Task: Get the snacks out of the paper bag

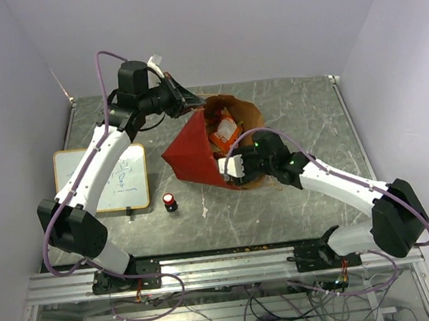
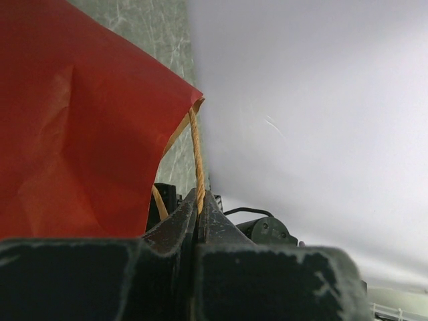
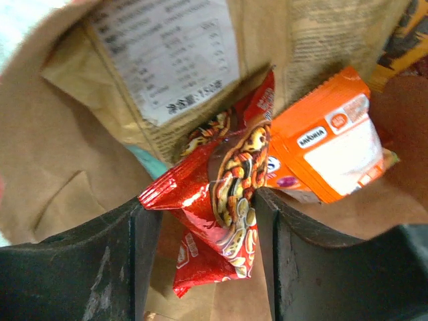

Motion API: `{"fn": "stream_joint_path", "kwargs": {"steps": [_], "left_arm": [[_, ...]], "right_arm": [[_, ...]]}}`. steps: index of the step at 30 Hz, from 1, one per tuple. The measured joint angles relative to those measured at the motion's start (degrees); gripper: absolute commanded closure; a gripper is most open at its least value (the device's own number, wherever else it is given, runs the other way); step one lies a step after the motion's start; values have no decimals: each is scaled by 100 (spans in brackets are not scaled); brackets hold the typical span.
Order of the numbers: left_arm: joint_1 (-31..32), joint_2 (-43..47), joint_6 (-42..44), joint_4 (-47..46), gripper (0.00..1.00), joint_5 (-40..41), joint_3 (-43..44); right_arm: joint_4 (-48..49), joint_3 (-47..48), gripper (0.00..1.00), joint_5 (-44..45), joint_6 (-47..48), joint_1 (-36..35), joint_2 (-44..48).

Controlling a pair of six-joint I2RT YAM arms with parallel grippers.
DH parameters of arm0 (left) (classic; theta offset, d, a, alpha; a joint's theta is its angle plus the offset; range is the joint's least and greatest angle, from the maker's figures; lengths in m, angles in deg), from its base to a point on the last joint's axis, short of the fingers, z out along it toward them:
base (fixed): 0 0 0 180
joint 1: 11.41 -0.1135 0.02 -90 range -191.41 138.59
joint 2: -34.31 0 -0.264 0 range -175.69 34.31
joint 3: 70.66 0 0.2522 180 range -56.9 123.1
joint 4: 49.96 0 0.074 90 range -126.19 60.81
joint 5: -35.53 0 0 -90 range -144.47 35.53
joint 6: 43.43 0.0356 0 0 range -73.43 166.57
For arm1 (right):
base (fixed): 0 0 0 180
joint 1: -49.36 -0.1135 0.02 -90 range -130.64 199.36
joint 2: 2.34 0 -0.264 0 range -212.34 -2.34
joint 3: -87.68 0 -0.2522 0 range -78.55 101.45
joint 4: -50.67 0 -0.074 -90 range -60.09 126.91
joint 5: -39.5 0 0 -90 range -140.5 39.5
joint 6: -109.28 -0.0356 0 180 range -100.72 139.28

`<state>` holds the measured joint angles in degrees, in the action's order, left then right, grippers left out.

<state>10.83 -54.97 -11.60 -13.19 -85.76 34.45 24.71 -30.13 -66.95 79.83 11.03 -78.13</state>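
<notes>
The paper bag (image 1: 190, 151) lies tilted on the table with its mouth facing up and to the right. My left gripper (image 1: 185, 98) is shut on its twisted cord handle (image 2: 196, 160) and holds the bag's red side (image 2: 80, 134) up. My right gripper (image 1: 227, 167) is inside the mouth. In the right wrist view its jaws (image 3: 200, 207) stand open around a small red snack packet (image 3: 227, 194), which touches both fingers at its edges. An orange packet (image 3: 328, 154) lies just right of it. Behind them are a brown printed pack (image 3: 167, 60) and a sliver of teal (image 3: 150, 164).
A white board with writing (image 1: 101, 180) lies at the left of the table. A small red-and-black cylinder (image 1: 171, 203) stands in front of the bag. The table's metal rim (image 1: 224, 255) runs along the near edge, and purple walls close in the other sides.
</notes>
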Motion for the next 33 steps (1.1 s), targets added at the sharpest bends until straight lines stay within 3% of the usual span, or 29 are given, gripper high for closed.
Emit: {"fn": "stream_joint_path", "kwargs": {"steps": [3, 7, 10, 20, 29, 33], "left_arm": [[-11, 0, 52, 48, 93, 4, 0], [-63, 0, 76, 72, 93, 4, 0], [-90, 2, 74, 70, 93, 4, 0], [-105, 2, 90, 83, 93, -4, 13], [-601, 0, 339, 345, 93, -153, 319], [-763, 63, 326, 260, 93, -251, 149]], "right_arm": [[225, -17, 58, 232, -57, 0, -2], [361, 61, 86, 341, -181, 0, -52], [350, 302, 99, 308, -437, 0, -168], [492, 673, 100, 284, -2378, 0, 57], [-750, 1602, 100, 824, -3615, 0, 726], [-1233, 1888, 100, 1335, -4601, 0, 1182]]}}
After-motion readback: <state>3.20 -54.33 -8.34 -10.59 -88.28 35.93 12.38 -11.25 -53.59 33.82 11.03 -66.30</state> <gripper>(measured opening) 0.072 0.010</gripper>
